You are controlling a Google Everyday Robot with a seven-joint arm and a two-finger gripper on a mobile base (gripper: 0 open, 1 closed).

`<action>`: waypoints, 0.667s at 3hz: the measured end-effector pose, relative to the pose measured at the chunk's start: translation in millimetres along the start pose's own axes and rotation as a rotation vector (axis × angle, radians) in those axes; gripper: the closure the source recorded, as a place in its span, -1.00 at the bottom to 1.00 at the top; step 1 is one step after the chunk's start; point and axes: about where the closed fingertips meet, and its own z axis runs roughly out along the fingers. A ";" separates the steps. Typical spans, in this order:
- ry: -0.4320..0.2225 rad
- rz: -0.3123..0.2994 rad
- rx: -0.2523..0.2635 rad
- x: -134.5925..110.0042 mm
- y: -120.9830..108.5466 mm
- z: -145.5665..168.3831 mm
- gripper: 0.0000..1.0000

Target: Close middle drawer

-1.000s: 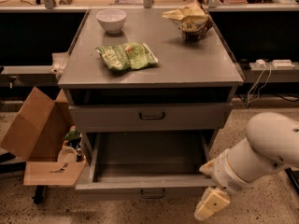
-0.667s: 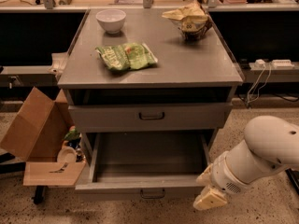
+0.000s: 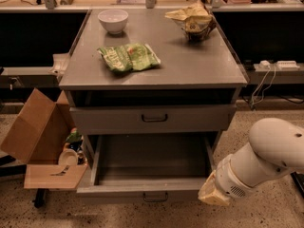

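My gripper (image 3: pixel 212 197) sits low, just beside the right front corner of the middle drawer (image 3: pixel 142 190); it is nearly closed and still closing. That drawer is pulled far out under the upper drawer (image 3: pixel 152 118).

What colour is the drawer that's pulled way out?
The middle drawer is grey, camera view; the gripper is by its front right corner.
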 end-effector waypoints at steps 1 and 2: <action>-0.001 0.030 0.002 14.1 -11.4 30.2 1.00; -0.003 0.129 0.000 45.3 -32.4 93.1 1.00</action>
